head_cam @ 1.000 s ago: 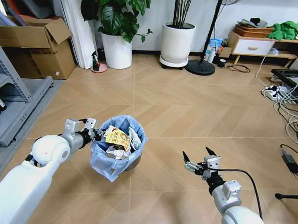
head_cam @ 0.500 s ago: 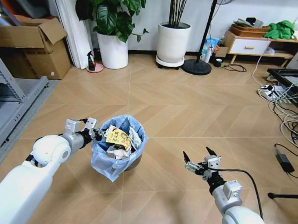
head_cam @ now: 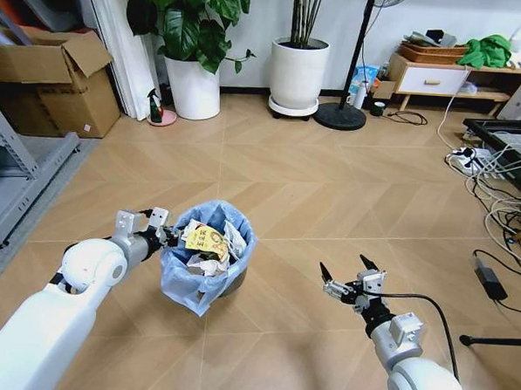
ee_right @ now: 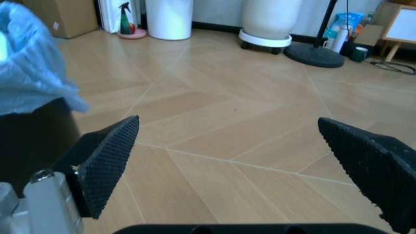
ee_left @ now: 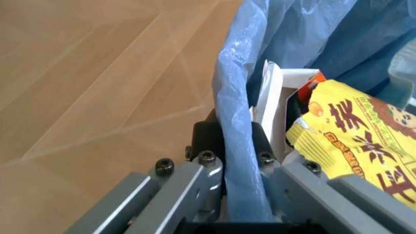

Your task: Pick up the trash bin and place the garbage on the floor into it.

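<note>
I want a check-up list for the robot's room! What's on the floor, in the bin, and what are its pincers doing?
Surface: floor, herringbone wood boards, no loose litter seen.
Job's things: trash bin, blue bag, holding garbage including a yellow wrapper.
Clutter: green spray bottle by plant pot; cardboard box.
Grippers: left pincer clamped on the bin's rim; right pincer open, empty, above floor.
Cables: cables along the right side.
Surroundings: fan stand, low cabinet.

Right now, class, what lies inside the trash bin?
Inside the trash bin, clamped by the left gripper: a yellow wrapper atop crumpled white paper. Anything beneath is covered.
</note>
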Tool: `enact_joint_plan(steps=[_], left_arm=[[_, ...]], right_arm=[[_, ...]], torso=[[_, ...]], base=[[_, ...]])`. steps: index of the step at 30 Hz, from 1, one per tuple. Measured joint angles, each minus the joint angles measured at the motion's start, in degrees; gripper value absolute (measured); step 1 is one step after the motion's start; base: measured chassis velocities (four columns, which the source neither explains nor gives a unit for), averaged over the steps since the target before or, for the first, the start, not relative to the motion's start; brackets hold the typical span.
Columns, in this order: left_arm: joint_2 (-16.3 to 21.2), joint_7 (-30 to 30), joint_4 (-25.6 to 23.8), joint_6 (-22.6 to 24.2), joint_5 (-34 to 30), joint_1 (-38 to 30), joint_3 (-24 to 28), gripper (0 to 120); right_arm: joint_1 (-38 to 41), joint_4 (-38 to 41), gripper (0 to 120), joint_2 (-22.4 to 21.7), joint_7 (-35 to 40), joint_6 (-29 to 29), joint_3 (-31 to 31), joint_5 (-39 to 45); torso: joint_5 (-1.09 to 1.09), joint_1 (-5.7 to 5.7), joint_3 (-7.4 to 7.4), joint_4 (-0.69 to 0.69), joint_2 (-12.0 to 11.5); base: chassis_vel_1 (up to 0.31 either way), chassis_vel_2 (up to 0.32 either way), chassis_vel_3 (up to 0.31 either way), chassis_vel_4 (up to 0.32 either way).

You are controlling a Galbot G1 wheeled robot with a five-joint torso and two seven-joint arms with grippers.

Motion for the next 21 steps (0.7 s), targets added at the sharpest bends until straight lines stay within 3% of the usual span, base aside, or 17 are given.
enact_joint_plan(steps=[12,21], left_arm=[[0.32,0.48,1.87,0.0,3.2,7.02,-5.82,0],[-2.1,1.08,4.65,0.0,5.29,9.46,-8.31,0]], right_arm=[[1.85,-1.72,100,-0.79,0.26,-0.15,-1.1,0.2],[2.05,-1.96,100,-1.12,0.51,-0.3,-1.49,0.29]], torso=[[0.01,0.0,0.0,0.01,0.0],[0.02,0.0,0.0,0.01,0.0]], base=[[0.0,0.0,0.0,0.0],[0.0,0.0,0.0,0.0]])
